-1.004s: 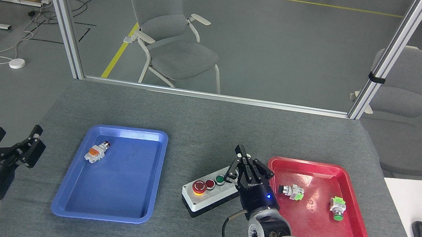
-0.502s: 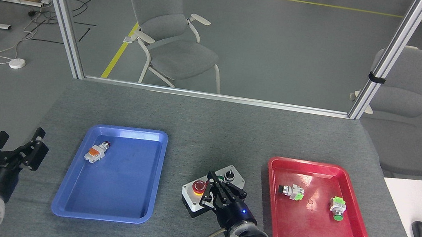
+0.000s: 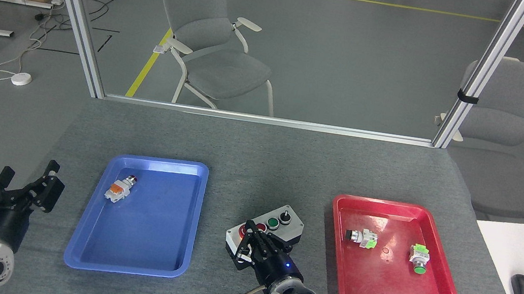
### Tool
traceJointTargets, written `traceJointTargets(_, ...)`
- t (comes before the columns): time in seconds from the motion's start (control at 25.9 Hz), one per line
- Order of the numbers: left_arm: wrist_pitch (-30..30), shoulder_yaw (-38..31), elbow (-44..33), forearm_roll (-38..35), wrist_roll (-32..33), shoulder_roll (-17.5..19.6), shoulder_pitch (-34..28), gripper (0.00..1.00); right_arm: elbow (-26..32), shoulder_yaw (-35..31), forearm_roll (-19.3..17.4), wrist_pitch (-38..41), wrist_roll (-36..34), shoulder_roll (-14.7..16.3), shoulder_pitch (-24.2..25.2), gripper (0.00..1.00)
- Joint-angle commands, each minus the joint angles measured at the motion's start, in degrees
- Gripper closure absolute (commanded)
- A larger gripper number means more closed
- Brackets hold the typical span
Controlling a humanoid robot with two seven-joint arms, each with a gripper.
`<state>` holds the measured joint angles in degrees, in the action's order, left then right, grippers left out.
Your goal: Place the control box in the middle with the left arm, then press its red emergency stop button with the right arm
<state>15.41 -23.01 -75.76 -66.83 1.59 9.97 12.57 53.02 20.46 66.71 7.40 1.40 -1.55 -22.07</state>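
The white-and-black plastic control box (image 3: 265,228) sits on the grey felt tabletop (image 3: 261,152) between the trays. The right gripper (image 3: 248,245), fingers clenched, has slid left over its red button. The left gripper (image 3: 26,183) stays spread, released.

Two robot arms w/ matching build. Left gripper (image 3: 26,185): black, angular linkage fingers, small blue LED on its black cylindrical base, silver-grey wrist joint w/ round black hub ringed by small dots. Right gripper (image 3: 252,246): same black fingers, blue LED, grey-white shell, black cable looping out beside the wrist.
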Motion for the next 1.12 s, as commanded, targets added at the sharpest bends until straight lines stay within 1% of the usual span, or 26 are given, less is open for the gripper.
traceJointTargets(0.0,-3.28,0.24,0.00,-0.23,-0.01,-2.41,0.00,0.01,-1.17,0.19,0.00,0.07,0.80,-0.21,0.01,1.00)
traceJointTargets(0.08,-3.19,0.77,0.09,-0.49,-0.09,-4.70,-0.09,0.01,-1.34,0.19,0.00,0.16,0.98,-0.12,0.10,1.00)
traceJointTargets(0.19,-3.45,4.37,0.35,-0.58,-0.44,-7.68,-1.84,0.01,-3.54,0.28,0.09,0.25,0.98,-0.12,0.10,1.00)
traceJointTargets(0.31,-3.72,6.75,0.53,-0.76,-2.99,-8.39,-4.31,0.01,-4.24,0.11,0.17,0.07,0.71,-0.21,0.19,1.00)
traceJointTargets(0.42,-5.12,8.68,0.88,-0.84,-4.05,-8.48,-4.48,0.01,-3.54,-0.25,0.26,0.07,0.10,-0.30,-0.08,1.00)
traceJointTargets(0.5,-8.11,10.88,0.97,-1.02,-4.14,-8.39,-4.48,0.01,-3.01,-0.51,0.35,-0.02,-1.31,-0.39,-0.78,1.00)
traceJointTargets(0.58,-12.24,13.43,0.97,-1.72,-5.10,-7.95,-4.48,0.01,-1.52,-0.77,0.00,-0.02,-4.56,-1.09,-1.31,1.00)
traceJointTargets(0.66,-14.97,14.83,0.97,-2.43,-7.30,-7.86,-4.48,0.01,0.41,-0.86,0.09,-0.02,-8.78,-1.00,-1.40,0.89)
traceJointTargets(0.73,-15.41,15.01,0.97,-1.55,-7.92,-8.39,-4.39,0.01,2.08,-1.04,0.00,-0.02,-13.87,-0.91,-1.40,0.71)
traceJointTargets(0.81,-15.58,14.92,0.97,-1.37,-7.83,-8.39,-4.39,0.01,3.58,-2.44,0.00,-0.02,-19.15,-0.65,-1.39,0.50)
traceJointTargets(0.85,-15.67,14.92,0.97,-1.37,-7.83,-8.48,-4.39,0.01,4.02,-4.02,0.00,0.07,-21.26,-0.56,-1.31,0.28)
traceJointTargets(0.89,-15.67,14.92,0.97,-1.37,-7.83,-8.48,-4.39,0.01,4.28,-5.96,0.00,0.16,-22.93,-0.56,-1.31,0.00)
traceJointTargets(0.96,-15.67,14.92,0.97,-1.37,-7.83,-8.48,-4.39,0.01,4.54,-9.47,-0.09,0.86,-24.86,-0.39,-1.04,0.00)
traceJointTargets(1.08,-15.67,14.92,0.97,-1.37,-7.83,-8.48,-4.39,0.01,5.86,-12.55,-0.09,0.77,-25.13,0.14,-0.78,0.00)
